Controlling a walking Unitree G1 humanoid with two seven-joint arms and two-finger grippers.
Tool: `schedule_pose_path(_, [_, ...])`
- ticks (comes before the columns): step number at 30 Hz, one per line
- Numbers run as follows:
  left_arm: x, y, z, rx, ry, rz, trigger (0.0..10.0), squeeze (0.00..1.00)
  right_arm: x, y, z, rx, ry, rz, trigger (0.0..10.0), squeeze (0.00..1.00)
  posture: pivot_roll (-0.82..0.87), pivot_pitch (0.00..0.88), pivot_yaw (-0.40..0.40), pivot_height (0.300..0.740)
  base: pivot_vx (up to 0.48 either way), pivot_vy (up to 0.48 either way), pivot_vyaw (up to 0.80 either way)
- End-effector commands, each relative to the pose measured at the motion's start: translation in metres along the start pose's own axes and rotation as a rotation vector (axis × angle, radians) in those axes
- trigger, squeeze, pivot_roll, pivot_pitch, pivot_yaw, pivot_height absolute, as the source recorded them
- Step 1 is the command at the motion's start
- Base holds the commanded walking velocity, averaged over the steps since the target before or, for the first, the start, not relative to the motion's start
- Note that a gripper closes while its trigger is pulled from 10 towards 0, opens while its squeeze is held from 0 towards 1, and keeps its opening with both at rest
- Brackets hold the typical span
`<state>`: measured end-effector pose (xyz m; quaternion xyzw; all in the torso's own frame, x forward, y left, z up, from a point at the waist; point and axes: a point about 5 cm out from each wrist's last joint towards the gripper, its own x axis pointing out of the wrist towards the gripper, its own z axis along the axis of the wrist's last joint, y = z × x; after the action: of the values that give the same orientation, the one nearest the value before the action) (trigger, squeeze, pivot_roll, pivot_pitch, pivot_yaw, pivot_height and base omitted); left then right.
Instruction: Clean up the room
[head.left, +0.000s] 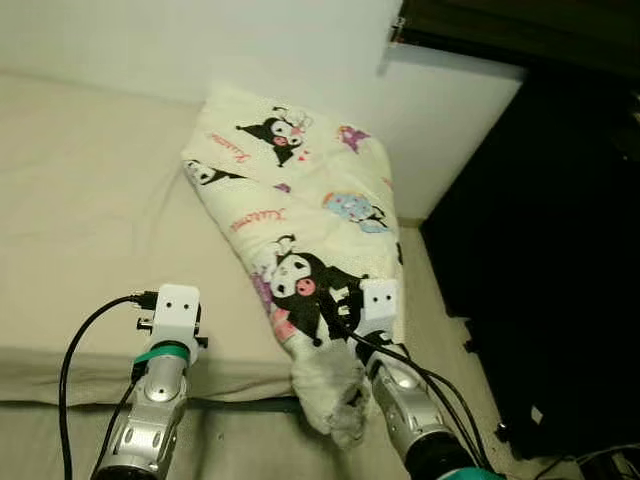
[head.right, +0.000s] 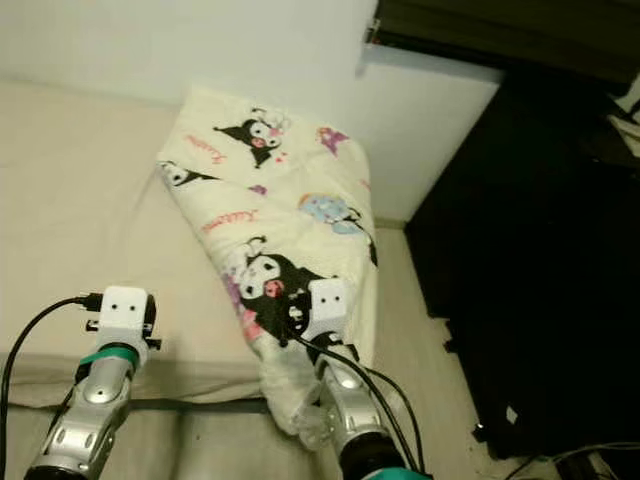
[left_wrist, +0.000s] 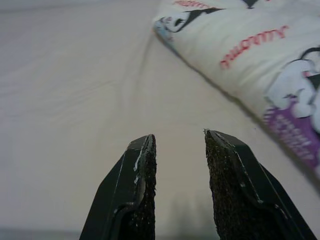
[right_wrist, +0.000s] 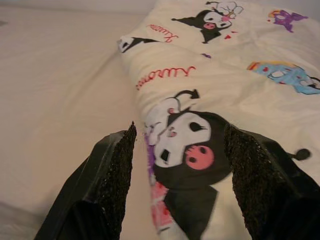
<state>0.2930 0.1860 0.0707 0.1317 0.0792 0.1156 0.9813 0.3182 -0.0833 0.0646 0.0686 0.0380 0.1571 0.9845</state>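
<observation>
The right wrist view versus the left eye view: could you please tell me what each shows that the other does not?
The right wrist view alone gives the right end effector close up, fingers open over the blanket's black cartoon character. The left eye view alone takes in the white wall, the dark furniture, the left arm over the bed edge, and the blanket's fluffy end hanging off. Both share the cartoon-print blanket lying on the beige bed.

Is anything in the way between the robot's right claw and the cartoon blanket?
Nothing visible. The right claw is open right over the cartoon blanket on the bed, fingers either side of a printed character.
</observation>
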Motion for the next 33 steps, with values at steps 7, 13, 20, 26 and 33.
schedule_pose_path(7, [-0.003, -0.009, -0.009, 0.035, 0.03, -0.062, 10.0, 0.0, -0.003, -0.007, -0.001, -0.014, 0.008, -0.02, 10.0, 0.0, 0.14, 0.007, -0.104, 0.74, 0.0, 0.0, 0.0])
schedule_pose_path(13, [-0.007, -0.011, -0.013, 0.171, -0.009, -0.179, 10.0, 0.0, -0.001, -0.013, 0.002, -0.005, 0.0, -0.039, 10.0, 0.0, 0.15, 0.009, -0.105, 0.74, 0.0, 0.0, 0.0])
schedule_pose_path(20, [-0.008, -0.016, -0.008, 0.181, -0.041, -0.225, 10.0, 0.0, 0.002, -0.018, 0.008, 0.011, -0.022, -0.062, 10.0, 0.0, 0.15, 0.009, -0.103, 0.72, 0.0, 0.0, 0.0])
schedule_pose_path(26, [-0.008, -0.021, -0.003, 0.167, -0.059, -0.233, 10.0, 0.0, 0.005, -0.019, 0.014, 0.015, -0.039, -0.07, 10.0, 0.0, 0.15, 0.008, -0.101, 0.7, 0.0, 0.0, 0.0])
schedule_pose_path(33, [-0.005, -0.016, 0.0, 0.164, -0.073, -0.208, 10.0, 0.0, 0.005, -0.021, 0.015, 0.019, -0.043, -0.08, 10.0, 0.0, 0.15, 0.008, -0.102, 0.67, 0.0, 0.0, 0.0])
